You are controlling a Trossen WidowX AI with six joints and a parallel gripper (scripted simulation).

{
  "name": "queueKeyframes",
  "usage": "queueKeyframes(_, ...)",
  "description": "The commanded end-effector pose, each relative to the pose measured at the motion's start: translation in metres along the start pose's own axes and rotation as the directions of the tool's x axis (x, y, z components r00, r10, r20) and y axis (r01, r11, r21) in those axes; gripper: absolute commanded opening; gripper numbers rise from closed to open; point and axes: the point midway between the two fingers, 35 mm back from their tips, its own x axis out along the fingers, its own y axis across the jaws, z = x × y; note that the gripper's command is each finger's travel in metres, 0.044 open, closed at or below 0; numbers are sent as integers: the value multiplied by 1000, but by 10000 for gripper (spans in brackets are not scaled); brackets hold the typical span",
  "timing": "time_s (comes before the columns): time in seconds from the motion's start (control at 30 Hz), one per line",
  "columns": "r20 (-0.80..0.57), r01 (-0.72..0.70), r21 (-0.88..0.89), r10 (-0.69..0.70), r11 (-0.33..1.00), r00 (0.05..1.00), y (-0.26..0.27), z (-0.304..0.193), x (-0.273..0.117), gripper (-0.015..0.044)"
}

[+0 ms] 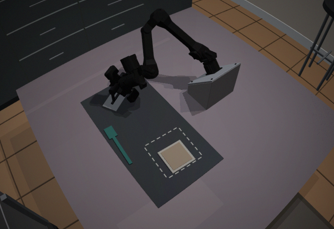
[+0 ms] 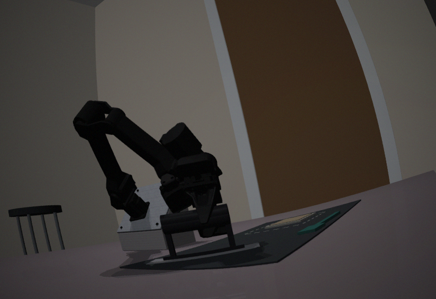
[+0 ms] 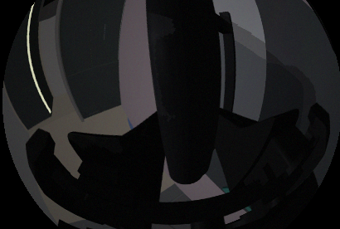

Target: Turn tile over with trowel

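Observation:
The tile [image 1: 176, 155] [image 2: 291, 219] lies flat inside the dashed outline [image 1: 200, 157], close to its near side. Its beige face with a pale rim is up. The trowel [image 1: 109, 107] [image 2: 172, 220] [image 3: 249, 60] has a thick black handle, two short posts and a flat light grey blade. My gripper [image 1: 121, 88] [image 2: 206, 218] [image 3: 186, 109] is shut on the trowel's handle. It holds the blade low over the far left end of the mat [image 1: 161, 191] [image 2: 281, 243]; whether the blade touches the mat is unclear. Part of the blade is hidden behind the gripper.
A teal spatula [image 1: 122, 149] [image 2: 317, 226] lies along the mat's left edge, between the trowel and the tile's side. The arm's grey wedge base [image 1: 222, 90] [image 2: 142, 241] stands beyond the mat's right edge. Dark drawers [image 1: 67, 24] stand behind the table.

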Motion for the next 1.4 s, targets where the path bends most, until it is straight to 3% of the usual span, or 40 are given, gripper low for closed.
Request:
queueKeyframes(0.0, -12, -5, 3, 5, 1000, 1000, -4, -3, 2, 0)
queueKeyframes(0.07, -12, -5, 2, 5, 1000, 1000, -5, -3, 3, 0)
queueKeyframes(0.47, -12, -5, 2, 5, 1000, 1000, -5, -3, 3, 300)
queueKeyframes(0.8, -12, -5, 2, 5, 1000, 1000, -5, -3, -1, 300)
queueKeyframes(1.37, -10, -1, -3, 1, 1000, 1000, -3, -2, -63, 300)
